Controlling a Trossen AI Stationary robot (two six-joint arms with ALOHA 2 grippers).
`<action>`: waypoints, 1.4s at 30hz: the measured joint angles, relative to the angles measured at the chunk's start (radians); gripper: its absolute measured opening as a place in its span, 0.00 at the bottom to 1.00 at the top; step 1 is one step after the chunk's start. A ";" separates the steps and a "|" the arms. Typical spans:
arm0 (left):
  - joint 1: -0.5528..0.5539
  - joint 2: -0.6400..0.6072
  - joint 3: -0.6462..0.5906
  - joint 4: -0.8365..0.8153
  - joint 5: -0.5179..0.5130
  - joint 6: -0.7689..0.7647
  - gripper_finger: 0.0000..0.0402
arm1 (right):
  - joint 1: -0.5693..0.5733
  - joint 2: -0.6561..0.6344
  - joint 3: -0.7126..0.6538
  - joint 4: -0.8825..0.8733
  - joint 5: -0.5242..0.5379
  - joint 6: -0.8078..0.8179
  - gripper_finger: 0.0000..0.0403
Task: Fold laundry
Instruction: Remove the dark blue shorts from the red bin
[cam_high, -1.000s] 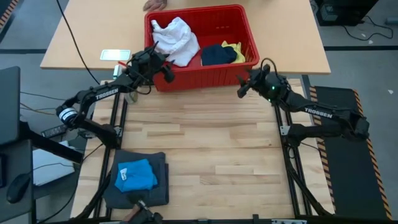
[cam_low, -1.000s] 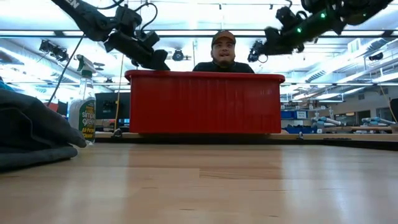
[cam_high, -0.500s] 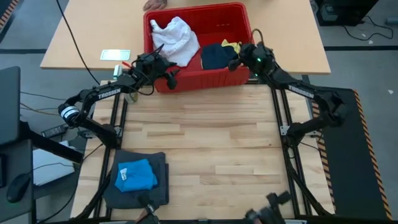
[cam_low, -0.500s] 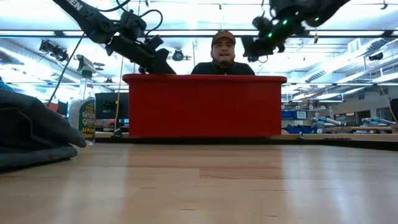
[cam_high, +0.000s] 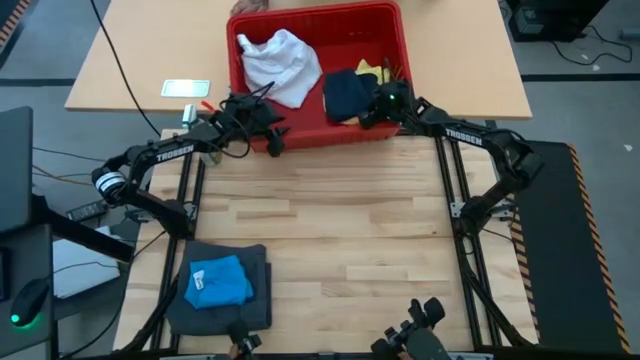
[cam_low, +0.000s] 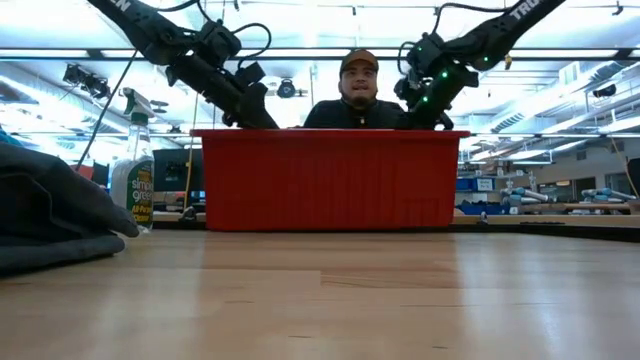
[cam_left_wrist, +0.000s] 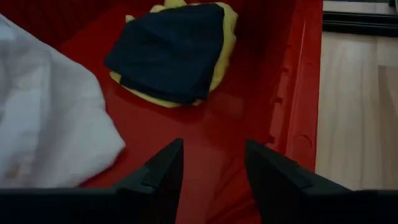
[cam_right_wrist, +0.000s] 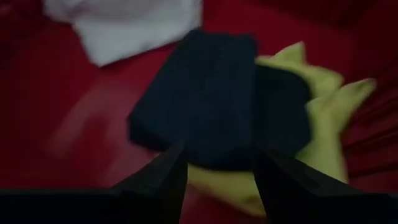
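Observation:
The red basket (cam_high: 262, 143) stands at the table's far edge. Inside it, a white garment (cam_high: 282, 62) lies on the left, and a dark navy garment (cam_high: 345, 95) rests on a yellow one (cam_high: 372, 72) on the right. My left gripper (cam_left_wrist: 211, 165) is open, about level with the basket's near rim, over bare red floor. My right gripper (cam_right_wrist: 217, 165) is open just above the navy garment (cam_right_wrist: 211, 106); touch does not show. A bright blue garment (cam_high: 218, 281) lies folded on the dark grey one (cam_high: 225, 308) at the near left.
A person (cam_low: 358, 85) stands behind the basket, one hand (cam_high: 250, 6) at its far rim. A spray bottle (cam_low: 133, 185) and a white flat object (cam_high: 186, 88) are left of the basket. Bare wooden tabletop (cam_high: 350, 230) spans the middle and right.
My right gripper swung from right of the basket toward the table's left and down, coming in over the navy garment. My left gripper moved a little right and lower. The basket slid slightly toward the near edge.

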 joint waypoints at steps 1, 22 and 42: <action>0.000 0.000 0.000 0.001 -0.001 0.008 0.43 | -0.001 -0.004 -0.002 -0.003 -0.023 0.007 0.45; -0.013 0.001 -0.001 -0.025 0.048 0.055 0.43 | -0.004 0.165 0.076 0.464 0.050 -0.155 0.52; -0.010 0.000 -0.009 -0.031 0.104 0.144 0.43 | -0.073 0.365 0.284 -0.006 0.010 -0.157 0.52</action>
